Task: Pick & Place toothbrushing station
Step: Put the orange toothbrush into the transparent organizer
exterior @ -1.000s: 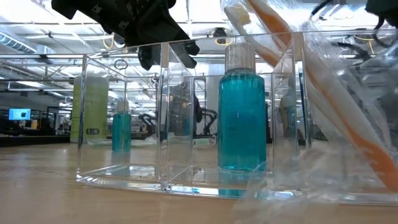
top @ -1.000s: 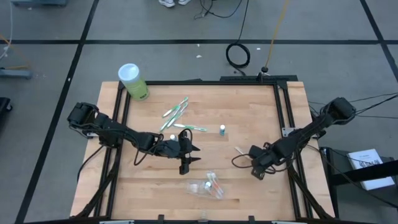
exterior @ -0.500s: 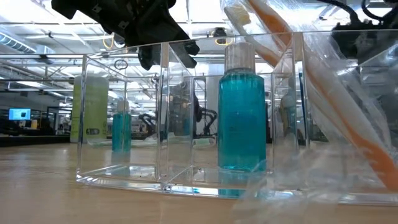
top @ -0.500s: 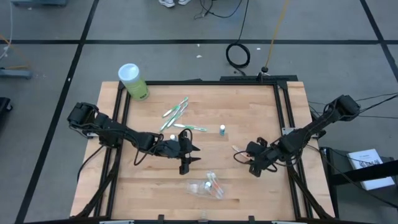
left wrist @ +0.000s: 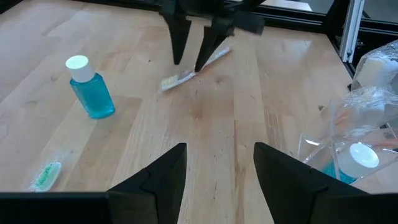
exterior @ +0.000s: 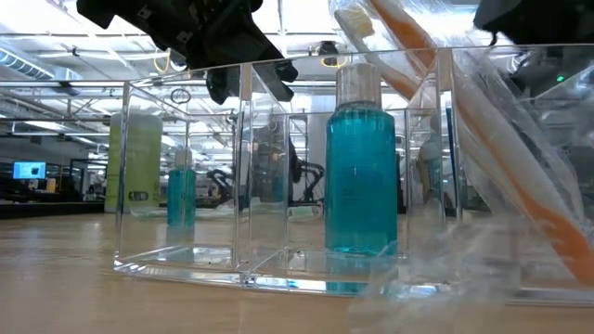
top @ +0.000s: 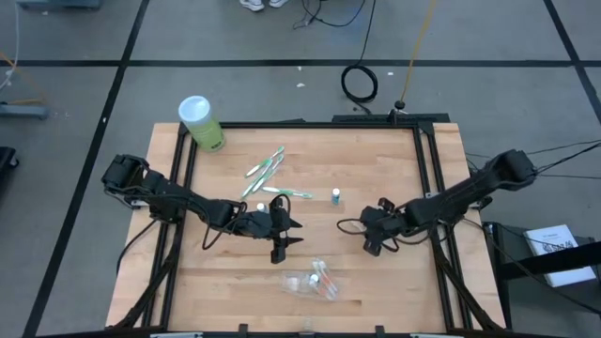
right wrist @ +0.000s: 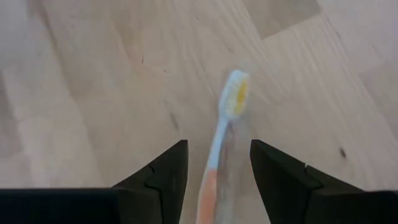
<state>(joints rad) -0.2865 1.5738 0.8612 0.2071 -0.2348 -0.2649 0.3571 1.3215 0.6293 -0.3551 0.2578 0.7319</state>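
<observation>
A pink-white toothbrush [right wrist: 227, 118] in a clear wrapper lies flat on the wooden table and also shows in the left wrist view [left wrist: 186, 76]. My right gripper [right wrist: 217, 186] is open just above it, fingers pointing down, one on either side of its handle; in the high view it is right of centre [top: 369, 235]. My left gripper [top: 287, 239] is open and empty at the table's middle. Green-white toothbrushes [top: 268, 169] lie farther back. A small blue white-capped bottle [top: 335, 195] stands upright. The clear crinkly pouch [top: 312, 282] lies near the front edge.
A green canister with a white lid [top: 200, 122] stands at the table's far left corner. In the low view a clear compartment box [exterior: 278, 186] with a blue bottle [exterior: 360, 176] stands close to the camera. Black rails [top: 427, 178] run along the table's sides.
My right gripper has gone toward the table's left edge and now stands over the pink-white toothbrush, which lies where it was. My left arm has kept still.
</observation>
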